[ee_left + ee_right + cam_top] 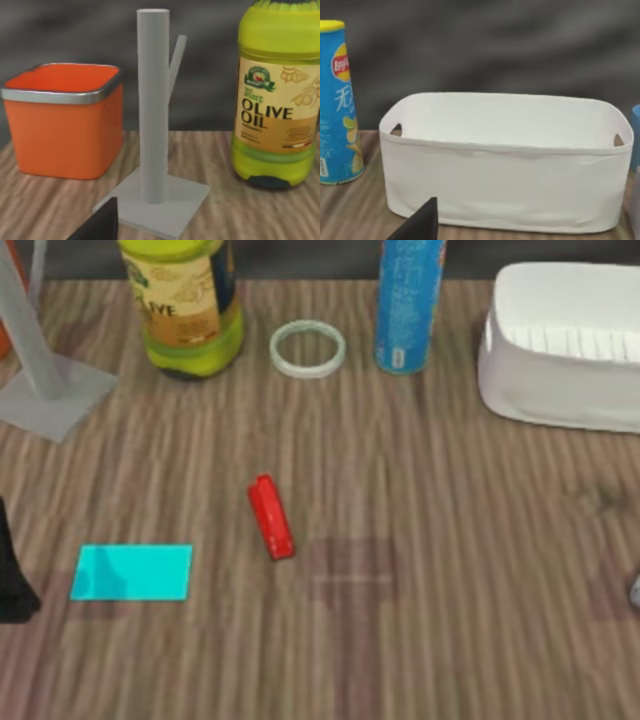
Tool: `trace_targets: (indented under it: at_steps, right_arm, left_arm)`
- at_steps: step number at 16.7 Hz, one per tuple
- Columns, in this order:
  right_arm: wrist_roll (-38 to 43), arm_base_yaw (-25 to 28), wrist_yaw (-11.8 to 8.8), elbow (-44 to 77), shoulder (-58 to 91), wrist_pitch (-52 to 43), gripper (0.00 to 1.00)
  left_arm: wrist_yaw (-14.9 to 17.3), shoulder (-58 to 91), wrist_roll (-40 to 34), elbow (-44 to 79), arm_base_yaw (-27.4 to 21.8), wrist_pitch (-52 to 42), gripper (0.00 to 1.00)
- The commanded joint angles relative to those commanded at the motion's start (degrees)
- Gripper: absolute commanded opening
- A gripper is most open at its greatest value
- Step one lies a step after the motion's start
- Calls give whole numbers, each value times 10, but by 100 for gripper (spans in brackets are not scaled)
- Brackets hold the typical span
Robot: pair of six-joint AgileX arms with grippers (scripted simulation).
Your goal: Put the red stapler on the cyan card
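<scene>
One red stapler [271, 517], lying flat on the bare surface [450, 570] near the middle, its length running roughly front to back with a slight tilt. One cyan card [132, 572], flat, to the stapler's left and apart from it, nothing on top.

Along the far edge, one of each: olive oil bottle [182, 302], white tape ring [308, 348], blue Lay's chip can [408, 302], white basket [563, 345] at far right, grey post stand [50, 390] at far left. One orange bin with a metal rim [65, 117], seen from the left wrist beside the stand.

Left gripper [12, 580] parked at the left edge, just left of the card; fingers impossible to judge. Right gripper [635, 590] barely in view at the right edge, likewise impossible to judge.

Wood-grain surface, brown and streaked; dark grey blurred wall behind.
</scene>
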Motion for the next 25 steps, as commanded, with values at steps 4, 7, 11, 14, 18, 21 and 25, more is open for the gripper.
trace_targets:
  at_steps: [4, 7, 11, 14, 18, 21, 25]
  right_arm:
    - [0, 0, 0, 0, 0, 0, 100]
    - [0, 0, 0, 0, 0, 0, 100]
    - [0, 0, 0, 0, 0, 0, 100]
    - [0, 0, 0, 0, 0, 0, 100]
    - [0, 0, 0, 0, 0, 0, 100]
    - [0, 0, 0, 0, 0, 0, 100]
    - [0, 0, 0, 0, 0, 0, 100]
  left_arm:
    - [1, 17, -8, 17, -6, -13, 100]
    - [3, 89, -41, 88, -28, -64, 100]
    - [3, 269, -110, 258, -70, -181, 100]
    - [2, 452, -172, 423, -108, -295, 100]
    - [0, 718, -260, 654, -163, -461, 100]
    - [-1, 913, -323, 824, -202, -578, 100]
    - [0, 1128, -395, 1018, -248, -703, 100]
